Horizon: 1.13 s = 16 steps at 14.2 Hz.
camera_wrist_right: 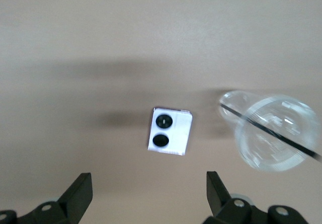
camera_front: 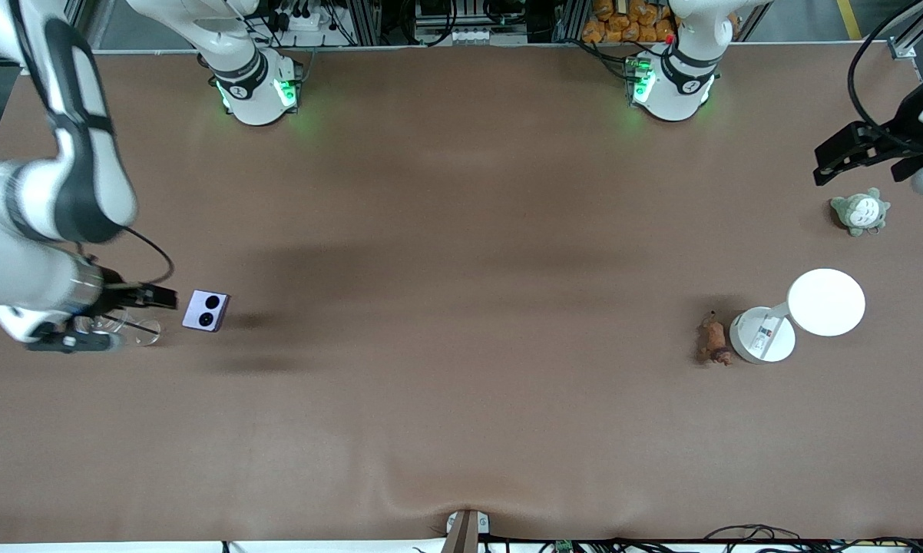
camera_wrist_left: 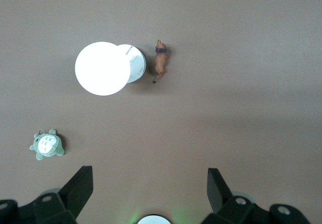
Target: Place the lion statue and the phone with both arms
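The lion statue (camera_front: 713,340) is a small reddish-brown figurine lying on the table toward the left arm's end, beside a white round stand; it also shows in the left wrist view (camera_wrist_left: 161,60). The phone (camera_front: 206,310) is a pale lavender square with two black circles, lying flat toward the right arm's end; it also shows in the right wrist view (camera_wrist_right: 170,131). My left gripper (camera_front: 859,170) is open and empty in the air near the grey-green plush (camera_wrist_left: 150,186). My right gripper (camera_front: 162,297) (camera_wrist_right: 148,191) is open and empty, up beside the phone.
A white stand with a round base (camera_front: 762,335) and a round disc top (camera_front: 826,302) is beside the lion. A grey-green and white plush (camera_front: 861,211) lies farther from the front camera. A clear glass piece (camera_front: 135,329) lies under the right gripper (camera_wrist_right: 271,131).
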Tool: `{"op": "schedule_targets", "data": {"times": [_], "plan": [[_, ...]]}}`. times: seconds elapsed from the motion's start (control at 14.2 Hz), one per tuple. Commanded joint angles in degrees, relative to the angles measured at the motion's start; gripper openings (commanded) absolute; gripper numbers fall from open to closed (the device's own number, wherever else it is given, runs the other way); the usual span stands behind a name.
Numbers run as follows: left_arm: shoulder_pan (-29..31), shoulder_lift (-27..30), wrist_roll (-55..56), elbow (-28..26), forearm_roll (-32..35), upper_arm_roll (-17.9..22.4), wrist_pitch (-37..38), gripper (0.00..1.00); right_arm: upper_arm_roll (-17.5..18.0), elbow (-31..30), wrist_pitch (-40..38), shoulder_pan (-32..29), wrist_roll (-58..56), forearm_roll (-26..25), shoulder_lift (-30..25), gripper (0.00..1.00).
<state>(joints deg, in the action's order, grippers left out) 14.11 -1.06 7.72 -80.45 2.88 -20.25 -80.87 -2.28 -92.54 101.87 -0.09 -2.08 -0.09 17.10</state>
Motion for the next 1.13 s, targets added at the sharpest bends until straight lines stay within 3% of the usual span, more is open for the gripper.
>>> {"op": "schedule_targets", "data": {"times": [0.0,0.35,0.63,1.06], "plan": [[-8.0,3.4,-1.2,-2.3,-1.6,9.0,0.0,1.00,-0.1,10.2,-12.6,-0.3,-0.6,0.0,-0.6,1.00],[-18.4,6.6,-1.2,-7.0,-3.5,19.4,-0.9,1.00,-0.2,8.2,-21.3,-0.3,-0.6,0.0,-13.3,1.00],[-18.1,6.2,-1.1,-7.2,-4.6,19.2,-0.9,1.00,0.1,4.6,-21.4,-2.6,0.8,2.7,-19.0,1.00],[-17.9,9.3,-0.1,-11.3,-3.5,17.6,-0.4,1.00,0.0,4.7,-23.3,-2.3,6.1,2.8,-20.1,1.00]]}}
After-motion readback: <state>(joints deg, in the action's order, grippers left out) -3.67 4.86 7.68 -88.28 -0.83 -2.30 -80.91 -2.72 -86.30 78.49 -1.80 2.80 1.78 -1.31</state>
